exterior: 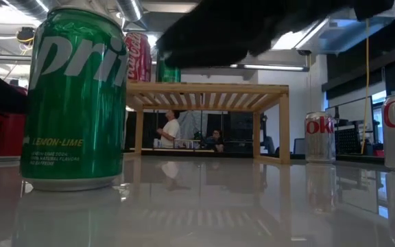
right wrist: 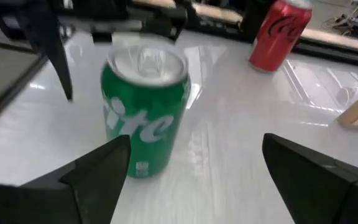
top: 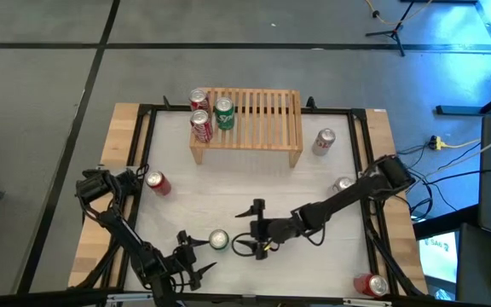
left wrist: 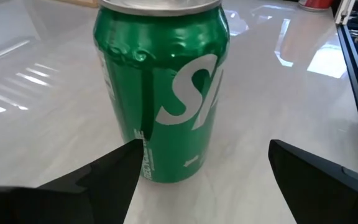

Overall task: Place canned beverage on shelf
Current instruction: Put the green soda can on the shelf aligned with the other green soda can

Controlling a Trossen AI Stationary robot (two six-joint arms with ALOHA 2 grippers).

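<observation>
A green canned beverage [top: 219,240] stands upright on its base on the white table near the front edge. It also shows in the left wrist view [left wrist: 160,87] and the right wrist view [right wrist: 145,112]. My left gripper [top: 196,254] is open just to the can's left, and its fingers [left wrist: 114,171] reach the can's lower part. My right gripper [top: 247,237] is open to the can's right, above the table and apart from the can [right wrist: 194,152]. The light-wood shelf [top: 254,119] stands at the far side with two red cans [top: 200,125] and a green can [top: 224,113] on its left end. My left gripper comes level at the green can from the table's left. One fingertip [left wrist: 128,163] stands right beside the can's lower side [left wrist: 143,155]; I cannot tell whether it touches. The other finger is clear of the can, which stands on the table.
A red can [top: 157,182] sits at the left, and another [top: 371,284] at the front right corner. Two silver cans [top: 324,141] [top: 342,185] stand on the right. Bare slats [top: 271,115] take up the shelf's middle and right. A black frame [top: 143,128] borders the table.
</observation>
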